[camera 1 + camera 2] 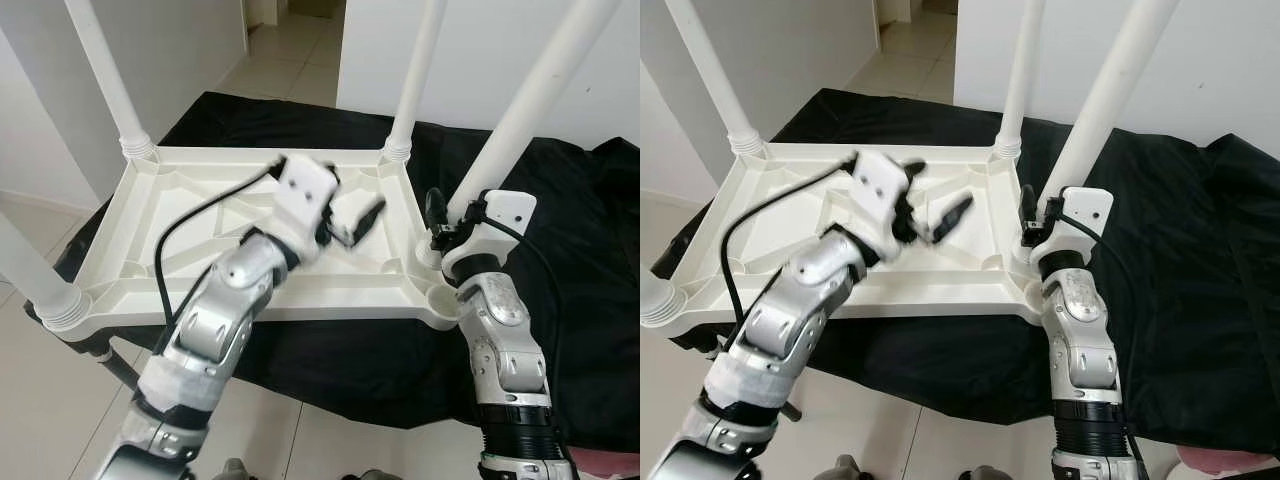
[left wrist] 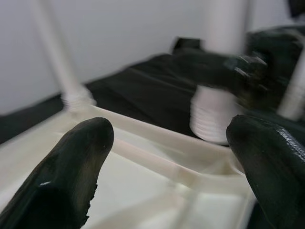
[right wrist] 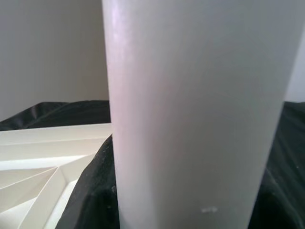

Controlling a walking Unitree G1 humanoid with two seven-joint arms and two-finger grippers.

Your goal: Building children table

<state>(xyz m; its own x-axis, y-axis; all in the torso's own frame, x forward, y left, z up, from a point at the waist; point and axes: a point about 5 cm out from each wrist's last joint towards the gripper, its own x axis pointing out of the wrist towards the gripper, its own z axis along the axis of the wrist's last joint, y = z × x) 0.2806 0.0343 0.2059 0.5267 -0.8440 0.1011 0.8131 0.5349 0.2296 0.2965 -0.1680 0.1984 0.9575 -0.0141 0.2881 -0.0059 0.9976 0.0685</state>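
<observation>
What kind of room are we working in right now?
Probably a room in a home: pale tiled floor, plain white walls, a doorway to a tiled hall. The upturned white table lies on a black-draped surface.

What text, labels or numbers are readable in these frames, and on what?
None readable.
Upturned white table top: bare ribbed plastic, no print.
White legs, such as the near right leg held by the right gripper: plain.
Black cloth: no label.
Left gripper and its white housing: blurred, no marking legible.
</observation>
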